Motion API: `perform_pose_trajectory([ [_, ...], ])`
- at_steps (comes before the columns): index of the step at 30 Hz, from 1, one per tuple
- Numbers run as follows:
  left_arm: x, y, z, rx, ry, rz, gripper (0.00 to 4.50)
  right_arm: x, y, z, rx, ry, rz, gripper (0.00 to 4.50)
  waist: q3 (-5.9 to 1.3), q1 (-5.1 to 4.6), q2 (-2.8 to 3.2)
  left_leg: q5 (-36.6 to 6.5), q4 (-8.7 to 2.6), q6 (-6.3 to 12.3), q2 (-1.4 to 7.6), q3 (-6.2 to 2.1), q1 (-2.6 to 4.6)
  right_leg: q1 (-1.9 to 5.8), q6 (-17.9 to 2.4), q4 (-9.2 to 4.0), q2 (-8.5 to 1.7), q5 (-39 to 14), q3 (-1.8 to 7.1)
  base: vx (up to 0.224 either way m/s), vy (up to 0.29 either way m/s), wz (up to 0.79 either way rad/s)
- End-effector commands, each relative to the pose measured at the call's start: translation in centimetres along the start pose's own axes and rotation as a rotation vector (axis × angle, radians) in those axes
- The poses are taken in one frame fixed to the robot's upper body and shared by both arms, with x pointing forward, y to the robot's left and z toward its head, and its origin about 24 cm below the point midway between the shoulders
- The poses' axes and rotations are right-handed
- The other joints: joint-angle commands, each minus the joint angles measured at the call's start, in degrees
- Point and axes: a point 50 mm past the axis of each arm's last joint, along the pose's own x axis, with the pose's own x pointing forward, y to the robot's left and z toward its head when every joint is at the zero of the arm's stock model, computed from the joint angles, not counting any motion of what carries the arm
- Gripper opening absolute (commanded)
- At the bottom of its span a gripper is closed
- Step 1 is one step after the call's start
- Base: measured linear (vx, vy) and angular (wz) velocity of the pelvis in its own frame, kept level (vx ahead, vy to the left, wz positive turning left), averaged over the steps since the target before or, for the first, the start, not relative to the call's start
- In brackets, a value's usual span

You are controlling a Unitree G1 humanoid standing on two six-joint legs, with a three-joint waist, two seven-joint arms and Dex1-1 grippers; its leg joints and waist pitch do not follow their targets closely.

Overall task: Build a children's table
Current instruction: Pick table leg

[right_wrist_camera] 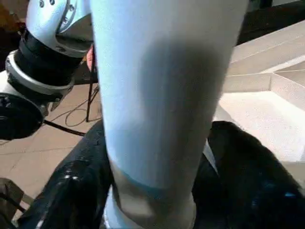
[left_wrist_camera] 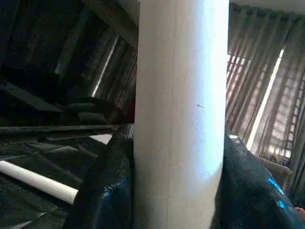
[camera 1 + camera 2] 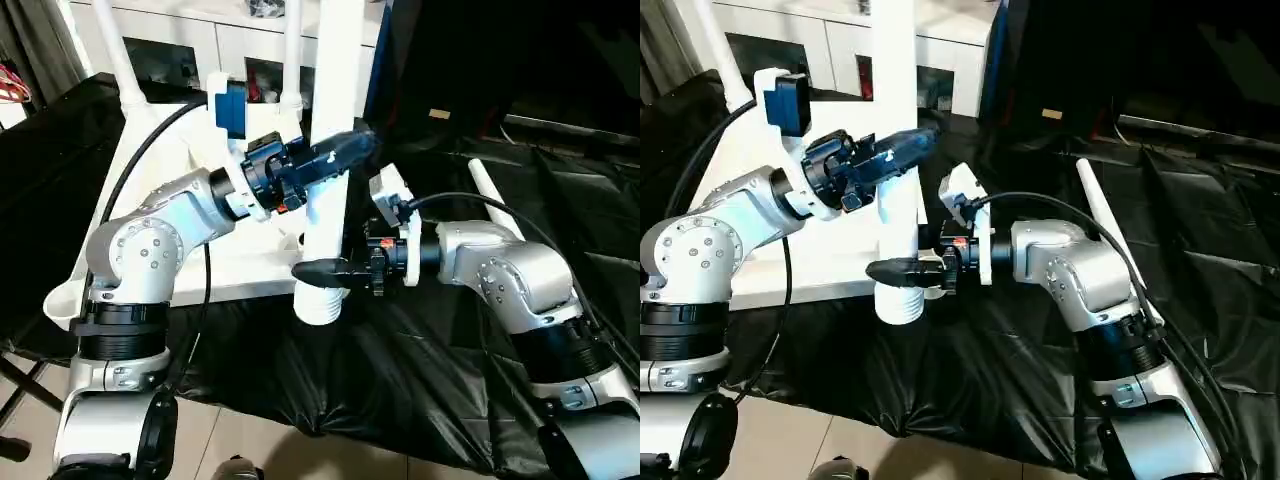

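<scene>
Black sheeting (image 3: pixel 420 370) lies under your work, where the left gripper (image 3: pixel 335 155) clamps and the right gripper (image 3: pixel 320 270) is closing on an upright white table leg (image 3: pixel 335 90) beside the overturned tabletop (image 3: pixel 235 265).

No readable text, label, brand, number or sign anywhere. Nothing printed on the white plastic tube leg (image 3: pixel 330 150), on the white ribbed table top (image 3: pixel 190 200), or on the black plastic sheet (image 3: pixel 420 390) under them. No marking legible on the silver forearms either.
</scene>
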Motion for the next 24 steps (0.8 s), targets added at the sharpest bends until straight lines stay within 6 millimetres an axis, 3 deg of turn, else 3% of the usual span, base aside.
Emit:
perform_pose_trajectory([
  [1,0.6,-0.7,0.3,0.007,0.001,-0.06,1.82,-0.2,-0.3,-0.1,-0.004,0.011,-0.025,2.91,-4.57,0.01,-0.13,-7.8,-3.64,-1.41,1.21,-0.17,0.73,3.28,-8.2,-3.96,-4.42,-10.8,2.79,0.0,0.0,0.0],
  [9,0.5,-0.2,0.4,0.028,-0.011,0.001,1.82,-0.3,-0.4,-0.4,0.008,0.016,-0.033,2.15,-4.6,0.04,-0.08,-7.7,-3.63,-1.41,1.21,-0.2,0.71,3.31,-8.2,-3.95,-4.4,-10.6,2.78,0.0,0.0,0.0],
  [10,0.5,0.0,0.4,0.024,-0.015,0.017,2.38,-0.3,-0.5,-0.4,0.008,0.017,-0.035,1.98,-4.59,0.05,0.01,-7.9,-3.63,-1.56,1.23,-0.19,0.76,3.26,-8.4,-3.94,-4.41,-10.5,2.77,0.0,0.0,0.0],
  [14,0.4,0.4,0.8,0.016,-0.046,0.054,2.55,-0.2,-0.7,-0.5,0.013,0.015,-0.061,1.9,-4.61,0.15,0.29,-8.2,-3.61,-2.0,1.19,-0.26,0.73,3.29,-8.5,-3.96,-4.43,-10.6,2.76,0.0,0.0,0.0],
  [18,0.1,0.4,1.2,0.06,-0.098,0.072,2.93,0.0,-0.7,-0.5,0.009,0.0,-0.075,1.88,-4.63,0.06,0.18,-8.3,-3.62,-1.92,1.15,-0.31,0.71,3.39,-8.3,-4.02,-4.43,-10.5,2.73,0.0,0.0,0.0],
  [20,0.0,0.2,2.0,0.1,-0.155,0.091,2.95,0.1,-0.7,-0.3,0.008,-0.038,-0.088,1.88,-4.64,0.01,-0.3,-8.3,-3.61,-1.76,1.21,-0.24,0.7,3.38,-8.6,-4.02,-4.51,-10.4,2.73,0.0,0.0,0.0],
  [21,0.0,0.1,2.4,0.11,-0.186,0.094,2.95,0.0,-0.8,-0.1,0.011,-0.061,-0.096,1.88,-4.64,0.03,-0.15,-8.2,-3.61,-1.79,1.27,-0.27,0.7,3.36,-8.7,-3.89,-4.55,-10.3,2.73,0.0,0.0,0.0],
  [22,-0.1,0.1,2.9,0.134,-0.216,0.111,2.95,-0.1,-0.9,0.0,0.013,-0.079,-0.115,1.88,-4.61,-0.03,-0.52,-8.3,-3.61,-1.67,1.28,-0.2,0.72,3.35,-8.7,-3.97,-4.52,-10.4,2.71,0.0,0.0,0.0],
  [24,-0.6,0.4,4.3,0.2,-0.308,0.187,2.95,-0.2,-1.5,0.2,0.015,-0.142,-0.187,1.88,-4.57,0.07,-0.33,-8.3,-3.67,-1.82,1.32,-0.25,0.8,3.2,-8.2,-4.02,-4.58,-11.2,2.76,0.0,0.0,0.0],
])
